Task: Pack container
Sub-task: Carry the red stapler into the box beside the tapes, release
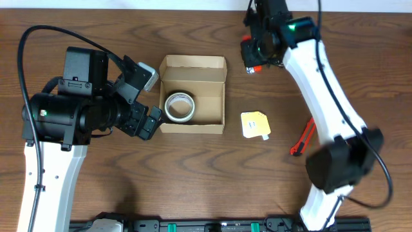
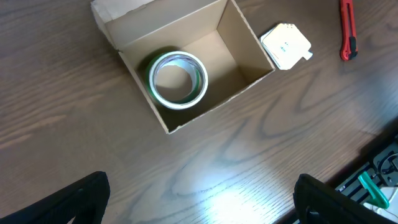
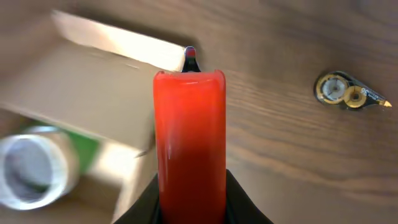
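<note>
Glossy red plastic object (image 3: 189,124) pinched by right gripper (image 3: 189,208). Fingers of left gripper (image 2: 202,196) spread wide above open tan cardboard container (image 2: 242,74); round tape roll (image 2: 177,78) inside.

My table (image 1: 212,174) is dark brown wood. On it stands the open cardboard box (image 1: 193,96) — to its right a small yellow pad (image 1: 255,124), then a red cutter (image 1: 301,137). A correction-tape dispenser (image 3: 348,92) lies apart on bare wood.

No text legible — the container (image 1: 193,64) is unmarked
</note>
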`<action>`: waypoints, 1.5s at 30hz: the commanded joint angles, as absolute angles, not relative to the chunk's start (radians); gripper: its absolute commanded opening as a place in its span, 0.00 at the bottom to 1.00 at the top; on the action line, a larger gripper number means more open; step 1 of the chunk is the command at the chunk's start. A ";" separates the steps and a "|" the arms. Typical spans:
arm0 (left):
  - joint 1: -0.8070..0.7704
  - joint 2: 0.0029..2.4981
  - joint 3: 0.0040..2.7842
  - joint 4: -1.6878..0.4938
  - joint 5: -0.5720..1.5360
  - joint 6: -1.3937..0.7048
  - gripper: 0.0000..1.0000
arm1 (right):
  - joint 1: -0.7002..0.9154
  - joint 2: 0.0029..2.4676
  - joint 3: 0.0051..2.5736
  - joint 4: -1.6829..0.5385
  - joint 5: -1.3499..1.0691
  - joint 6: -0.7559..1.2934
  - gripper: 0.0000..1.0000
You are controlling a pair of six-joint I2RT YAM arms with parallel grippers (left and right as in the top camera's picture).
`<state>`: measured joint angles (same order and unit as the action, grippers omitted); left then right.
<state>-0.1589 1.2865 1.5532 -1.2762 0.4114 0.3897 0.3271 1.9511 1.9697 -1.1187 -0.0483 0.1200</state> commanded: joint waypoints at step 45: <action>-0.157 1.285 1.567 -1.279 0.408 0.396 0.95 | 0.680 1.950 1.577 -0.967 0.195 0.748 0.01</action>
<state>-0.1589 1.2865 1.5532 -1.2762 0.4118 0.3897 0.6796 1.9419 1.5860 -0.9707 0.1646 0.7284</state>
